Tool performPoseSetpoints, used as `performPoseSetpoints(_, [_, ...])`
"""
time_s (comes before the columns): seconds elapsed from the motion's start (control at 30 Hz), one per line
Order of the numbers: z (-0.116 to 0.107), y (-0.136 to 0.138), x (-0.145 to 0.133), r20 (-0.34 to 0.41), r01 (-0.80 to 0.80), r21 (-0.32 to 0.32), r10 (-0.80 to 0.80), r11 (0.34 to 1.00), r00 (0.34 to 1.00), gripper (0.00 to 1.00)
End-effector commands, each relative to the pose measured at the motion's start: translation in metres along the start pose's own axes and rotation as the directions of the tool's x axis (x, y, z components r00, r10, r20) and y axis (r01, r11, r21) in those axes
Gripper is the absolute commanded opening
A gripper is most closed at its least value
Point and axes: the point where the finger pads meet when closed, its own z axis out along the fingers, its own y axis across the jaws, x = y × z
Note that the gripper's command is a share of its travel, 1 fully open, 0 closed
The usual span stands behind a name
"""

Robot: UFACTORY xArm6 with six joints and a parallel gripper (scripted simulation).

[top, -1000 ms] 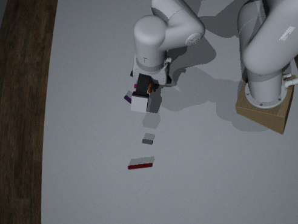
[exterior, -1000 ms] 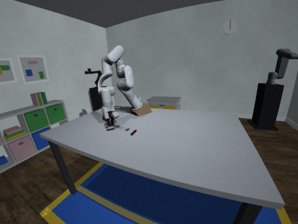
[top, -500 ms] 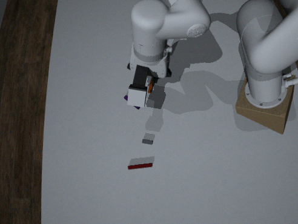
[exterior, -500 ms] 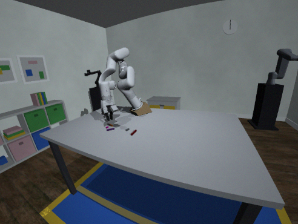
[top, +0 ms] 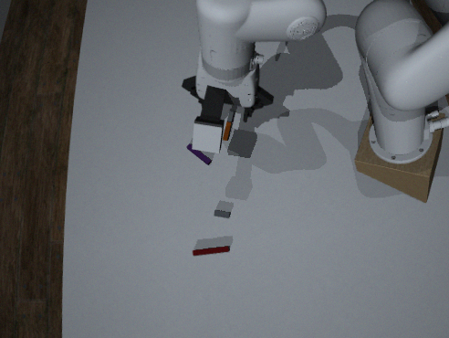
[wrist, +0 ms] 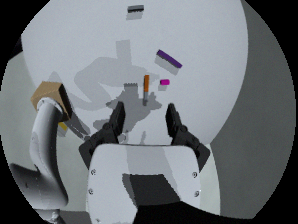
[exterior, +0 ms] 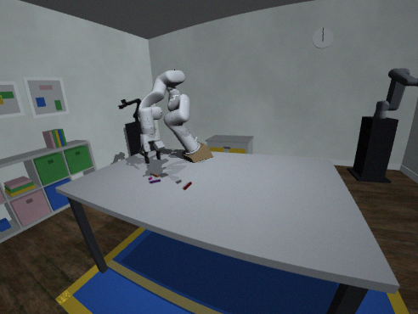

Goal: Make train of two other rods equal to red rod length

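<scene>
- Pincer [wrist: 144, 119]: spread wide, nothing between its dark fingers; seen in the lower centre of the wrist view, raised above the desk [top: 319, 256].
- Orange rod [wrist: 145, 86]: flat on the desk just beyond the open fingertips, apart from both, long axis pointing away from the pincer. In the top view it [top: 226, 130] showed as a thin sliver between the white wrist housing and a dark finger.
- Purple rod [wrist: 169, 60]: upper right of centre in the wrist view, lying on a diagonal, near the orange rod but not touching it. In the top view most of it [top: 199, 153] showed beneath the wrist housing.
- Magenta rod [wrist: 164, 83]: small piece just right of the orange rod, below the purple rod, separate from both.
- Grey rod [top: 224, 209]: short block, centre of the top view, well apart from the orange rod.
- Red rod [top: 212, 247]: lower centre of the top view, lying nearly level across the frame, beyond the grey rod and apart from it.
- Arm base [top: 422, 184]: tan block, right edge of the top view.
</scene>
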Motion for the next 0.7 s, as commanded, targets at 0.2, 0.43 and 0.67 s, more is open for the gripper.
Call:
performPoseSetpoints(0.2, [-0.0018,0.001,0.0001,-0.001,-0.001,-0.003,0.001,1.0,1.0,1.0])
performPoseSetpoints(0.43, [-0.0018,0.001,0.0001,-0.001,-0.001,-0.003,0.001,1.0,1.0,1.0])
performPoseSetpoints(0.67, [-0.0062,0.001,0.0001,-0.001,-0.001,-0.003,0.001,1.0,1.0,1.0])
